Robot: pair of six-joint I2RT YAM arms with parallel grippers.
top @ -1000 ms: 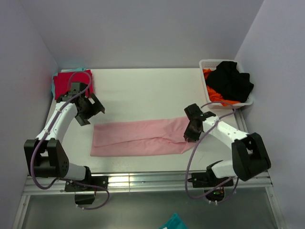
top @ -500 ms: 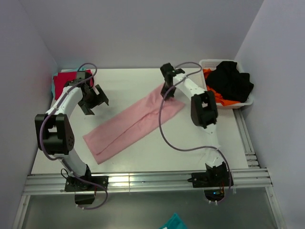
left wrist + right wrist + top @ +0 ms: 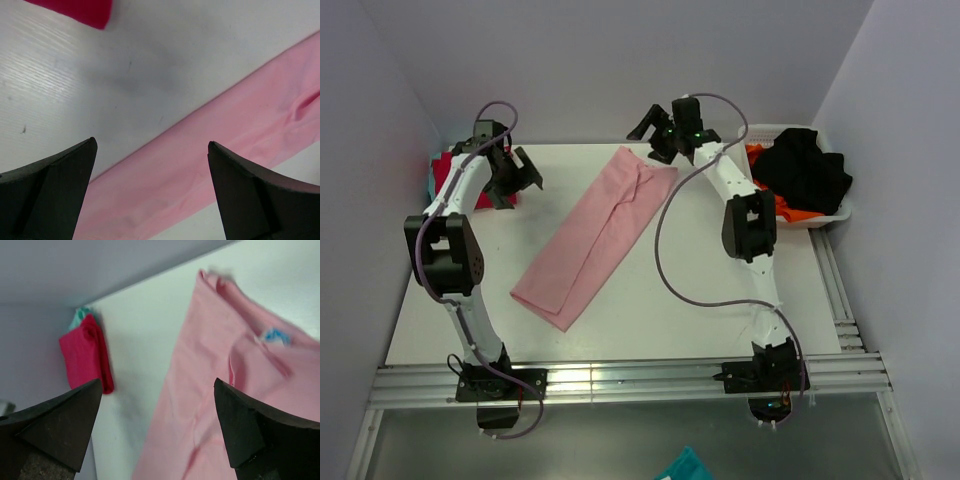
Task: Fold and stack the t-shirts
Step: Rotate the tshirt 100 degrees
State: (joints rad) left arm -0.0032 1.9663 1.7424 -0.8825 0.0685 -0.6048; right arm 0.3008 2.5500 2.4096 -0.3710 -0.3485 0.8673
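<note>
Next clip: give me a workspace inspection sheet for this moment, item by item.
Surface: white table, a few dark specks.
Job's things: pink tee folded into a long strip, lying diagonally; red tee folded at the far left corner, teal tee peeking out behind it.
Clutter: basket at far right, holding black and orange clothes.
Grippers: left gripper open, over bare table between the red tee and the pink tee; right gripper open, above its far end; neither holds anything.
Cables: purple cable looped along each arm.
Surroundings: plain walls on three sides; metal rail at the near edge.
</note>
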